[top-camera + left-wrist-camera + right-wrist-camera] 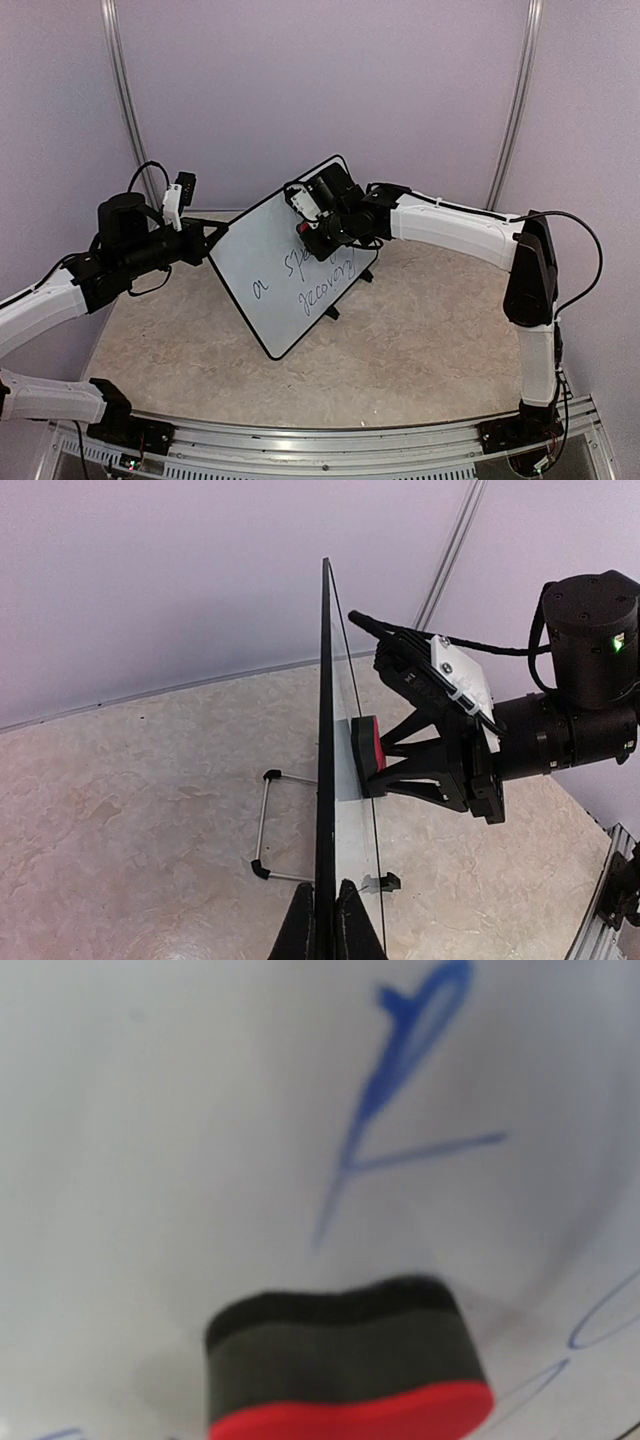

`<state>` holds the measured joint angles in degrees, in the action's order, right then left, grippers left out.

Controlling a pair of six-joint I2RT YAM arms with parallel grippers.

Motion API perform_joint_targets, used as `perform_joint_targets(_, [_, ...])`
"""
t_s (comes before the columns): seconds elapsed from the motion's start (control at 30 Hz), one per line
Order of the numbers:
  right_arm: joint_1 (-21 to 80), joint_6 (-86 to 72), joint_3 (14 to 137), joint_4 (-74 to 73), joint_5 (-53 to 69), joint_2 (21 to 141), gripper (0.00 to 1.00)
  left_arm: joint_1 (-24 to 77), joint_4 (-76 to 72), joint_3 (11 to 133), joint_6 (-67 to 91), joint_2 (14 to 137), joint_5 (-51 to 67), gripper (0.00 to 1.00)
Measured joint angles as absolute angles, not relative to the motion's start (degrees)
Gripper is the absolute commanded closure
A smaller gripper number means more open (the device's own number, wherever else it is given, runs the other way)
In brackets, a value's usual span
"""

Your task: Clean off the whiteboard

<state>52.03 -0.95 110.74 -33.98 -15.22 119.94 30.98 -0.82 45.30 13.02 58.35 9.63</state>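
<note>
Whiteboard (262, 265): writing read "a spe…" and "recovery".
Left end effector (328, 925): clamped on its edge.
Right end effector (385, 752): pressed eraser (345, 1360) to whiteboard.

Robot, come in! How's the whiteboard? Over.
Left gripper shut on whiteboard edge. Right gripper shut on eraser, against the board. Writing not yet wiped. Nothing blocking.

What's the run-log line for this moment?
left pincer: shut on whiteboard edge | right pincer: shut on eraser, pad against board face | writing: present | phase: wiping
</note>
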Motion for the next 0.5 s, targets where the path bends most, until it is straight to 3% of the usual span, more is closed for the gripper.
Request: perform_joint_targets(0.5, [51.07,0.25,130.76,-43.35,-15.64,128.05,0.70,30.98,-1.23,45.30,12.97,57.84,8.56,1.00])
